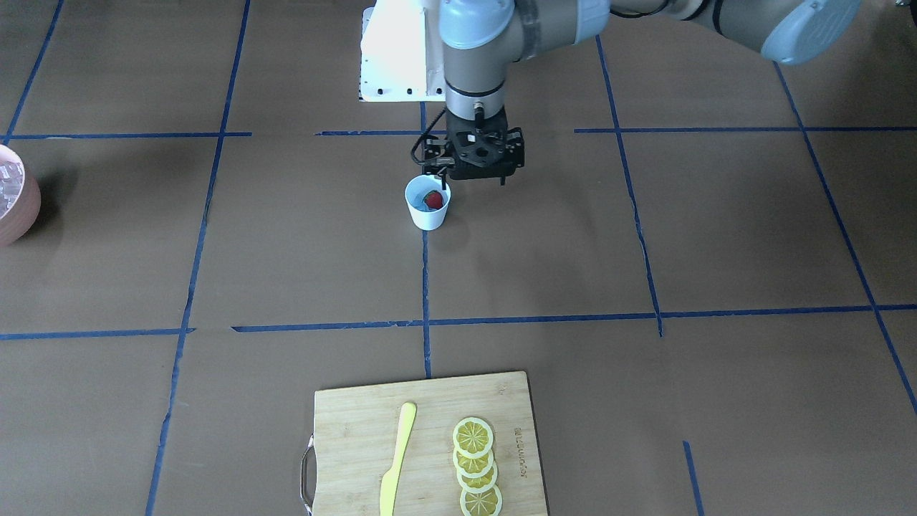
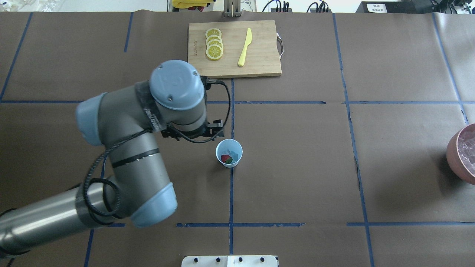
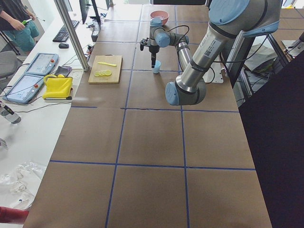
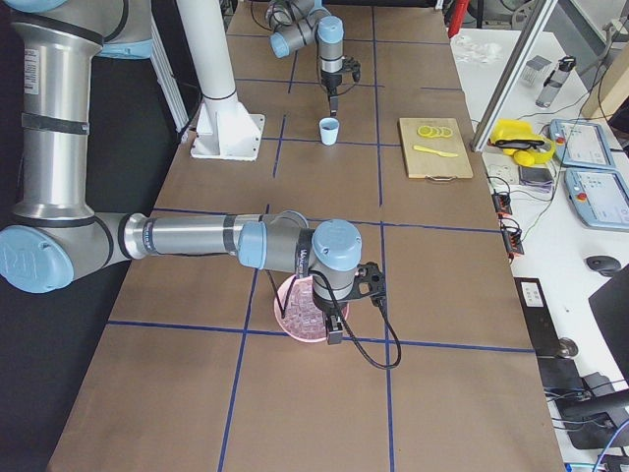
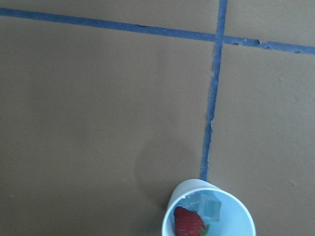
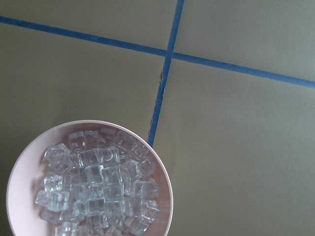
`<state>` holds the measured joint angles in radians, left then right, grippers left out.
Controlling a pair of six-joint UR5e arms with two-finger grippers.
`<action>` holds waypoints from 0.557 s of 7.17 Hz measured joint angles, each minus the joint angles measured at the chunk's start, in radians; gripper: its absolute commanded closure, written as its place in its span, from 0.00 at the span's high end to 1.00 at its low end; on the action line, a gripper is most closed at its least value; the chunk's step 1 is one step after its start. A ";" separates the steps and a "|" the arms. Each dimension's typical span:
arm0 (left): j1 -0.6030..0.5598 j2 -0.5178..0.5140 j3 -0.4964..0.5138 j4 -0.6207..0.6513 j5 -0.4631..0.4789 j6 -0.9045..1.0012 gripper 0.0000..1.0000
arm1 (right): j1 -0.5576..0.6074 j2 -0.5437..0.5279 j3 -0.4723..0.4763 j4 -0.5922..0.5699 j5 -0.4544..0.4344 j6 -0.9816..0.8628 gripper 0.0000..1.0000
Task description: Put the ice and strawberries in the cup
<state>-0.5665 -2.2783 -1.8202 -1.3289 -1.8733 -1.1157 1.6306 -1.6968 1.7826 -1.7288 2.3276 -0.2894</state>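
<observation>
Brown table paper [image 2: 297, 167] bears cup [image 1: 428, 217], far-off cutting board [image 2: 263, 55], lemon slices [image 2: 214, 43], knife [image 2: 245, 47].

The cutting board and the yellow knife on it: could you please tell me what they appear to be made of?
Cutting board: likely bamboo or light wood, with a matte finish; pale tan with visible grain strips. Knife: probably plastic; it is one uniform pale-yellow piece with a smooth surface.

One cup [image 1: 428, 203], one strawberry [image 1: 432, 198], four lemon slices [image 1: 476, 466]
</observation>
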 measured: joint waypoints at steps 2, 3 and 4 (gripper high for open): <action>-0.182 0.185 -0.100 -0.006 -0.140 0.345 1.00 | 0.000 0.000 -0.001 0.000 -0.001 0.000 0.99; -0.297 0.284 -0.125 -0.010 -0.210 0.533 1.00 | 0.000 0.000 -0.001 0.000 -0.001 0.000 0.99; -0.427 0.377 -0.128 -0.012 -0.280 0.729 1.00 | 0.000 0.000 -0.002 0.000 -0.001 0.000 0.99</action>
<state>-0.9935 -1.9017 -1.9484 -1.3412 -2.1533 -0.3866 1.6306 -1.6966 1.7810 -1.7288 2.3266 -0.2889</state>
